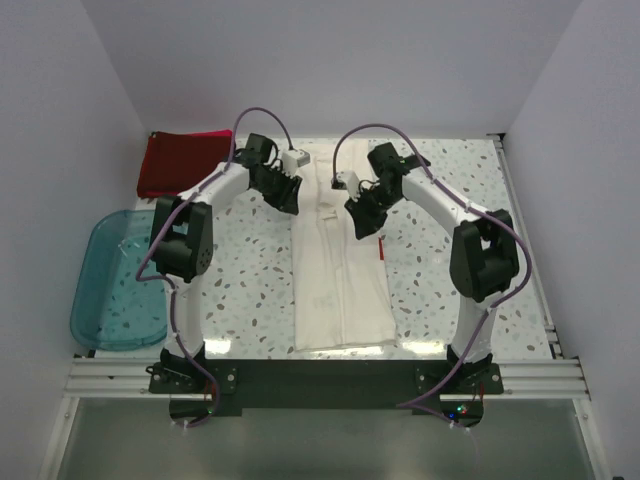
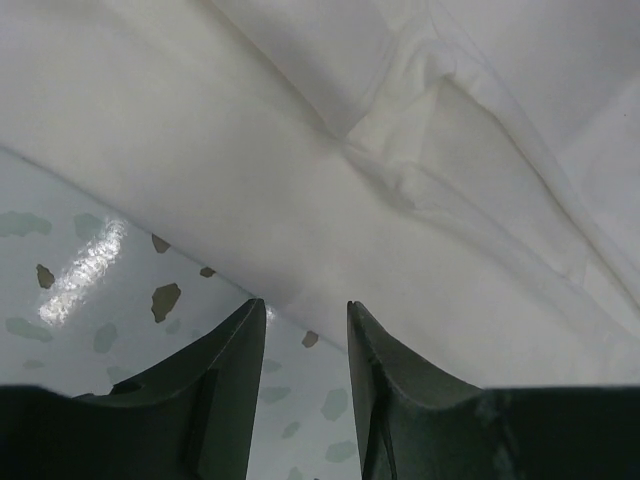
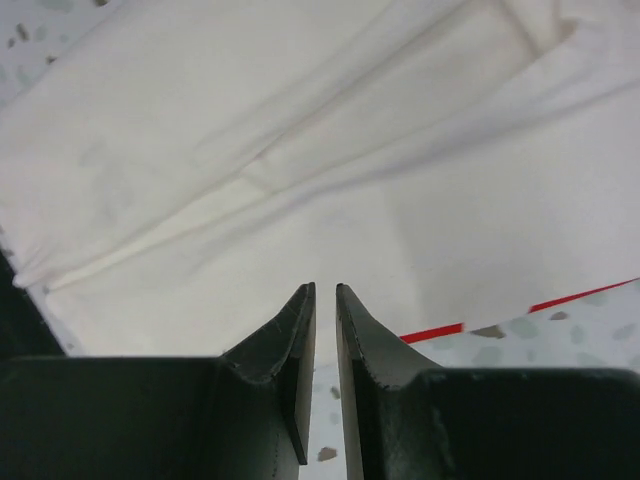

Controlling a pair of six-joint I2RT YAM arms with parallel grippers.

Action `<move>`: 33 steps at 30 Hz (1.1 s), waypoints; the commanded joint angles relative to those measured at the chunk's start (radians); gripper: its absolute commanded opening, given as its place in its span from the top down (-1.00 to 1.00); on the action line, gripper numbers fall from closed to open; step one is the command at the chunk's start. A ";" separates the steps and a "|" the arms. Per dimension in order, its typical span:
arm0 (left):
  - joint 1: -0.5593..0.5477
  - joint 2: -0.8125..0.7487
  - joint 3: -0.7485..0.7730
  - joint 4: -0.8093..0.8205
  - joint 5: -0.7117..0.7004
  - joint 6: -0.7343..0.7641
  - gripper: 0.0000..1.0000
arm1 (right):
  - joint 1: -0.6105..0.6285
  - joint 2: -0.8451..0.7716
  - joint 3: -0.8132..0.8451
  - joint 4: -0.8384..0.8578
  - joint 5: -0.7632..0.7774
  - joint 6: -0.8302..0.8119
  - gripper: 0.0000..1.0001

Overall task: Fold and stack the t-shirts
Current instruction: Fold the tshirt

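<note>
Left claw (image 2: 305,310) hung released over the left edge of the cream-white t-shirt (image 1: 340,270), its fingers spread with nothing between them, while the right claw (image 3: 325,290) hovered at the same shirt's right edge, all but clenched, only a thin slit showing and no cloth in it. Both claws sat toward the shirt's far end, one at each side, a pairing that looked suited to taking that end together for a lengthwise fold.

The shirt lay as a long narrow strip down the middle of the worktop (image 1: 250,280), its sides apparently already turned in, with soft creases and a raised seam near the left claw. A sliver of red print (image 3: 590,293) peeked from under its right edge. A dark red t-shirt (image 1: 180,165) lay flat well off the cream shirt's far-left corner, a pink one (image 1: 212,135) just showing beyond it. A translucent teal tub (image 1: 115,280) stood well to the cream shirt's left, overhanging the worktop's edge.

The worktop was pale and speckled, glossy under the lamps, and plain white walls closed in around it.
</note>
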 commanded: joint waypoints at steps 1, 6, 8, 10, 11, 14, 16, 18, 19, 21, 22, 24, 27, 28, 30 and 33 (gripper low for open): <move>-0.003 0.055 0.063 0.056 0.022 -0.030 0.14 | 0.015 0.088 0.082 0.178 0.121 0.087 0.64; -0.003 0.129 0.155 0.014 0.023 -0.013 0.14 | 0.000 0.223 0.174 0.259 0.256 0.131 0.65; -0.003 0.166 0.188 -0.004 0.002 -0.013 0.14 | -0.011 0.244 0.191 0.293 0.293 0.154 0.66; -0.003 0.199 0.211 -0.016 -0.047 -0.005 0.17 | -0.026 0.260 0.179 0.334 0.336 0.168 0.66; -0.002 0.212 0.221 -0.018 -0.070 0.001 0.19 | -0.032 0.264 0.177 0.338 0.345 0.171 0.66; 0.003 0.273 0.284 -0.043 -0.141 0.022 0.27 | -0.038 0.304 0.191 0.327 0.376 0.167 0.66; 0.011 0.316 0.329 -0.036 -0.181 0.033 0.28 | -0.041 0.335 0.208 0.342 0.385 0.170 0.66; 0.014 0.344 0.364 -0.035 -0.207 0.047 0.29 | -0.043 0.362 0.241 0.355 0.394 0.182 0.66; 0.018 0.374 0.408 -0.036 -0.211 0.053 0.29 | -0.044 0.390 0.258 0.361 0.406 0.194 0.65; 0.023 0.401 0.453 -0.049 -0.224 0.062 0.29 | -0.047 0.415 0.303 0.367 0.422 0.208 0.65; 0.023 0.414 0.482 -0.050 -0.224 0.070 0.29 | -0.052 0.431 0.312 0.384 0.429 0.222 0.64; 0.023 0.411 0.485 -0.032 -0.210 0.073 0.28 | -0.057 0.442 0.341 0.396 0.446 0.230 0.64; 0.023 0.331 0.433 0.046 -0.186 0.051 0.10 | -0.074 0.438 0.379 0.407 0.449 0.228 0.61; 0.021 0.301 0.382 0.077 -0.178 0.044 0.05 | -0.077 0.432 0.387 0.405 0.446 0.218 0.59; 0.023 0.219 0.340 0.152 -0.149 0.038 -0.06 | -0.083 0.395 0.404 0.408 0.437 0.202 0.45; 0.024 0.108 0.297 0.198 -0.087 0.054 -0.19 | -0.084 0.306 0.407 0.396 0.384 0.158 0.22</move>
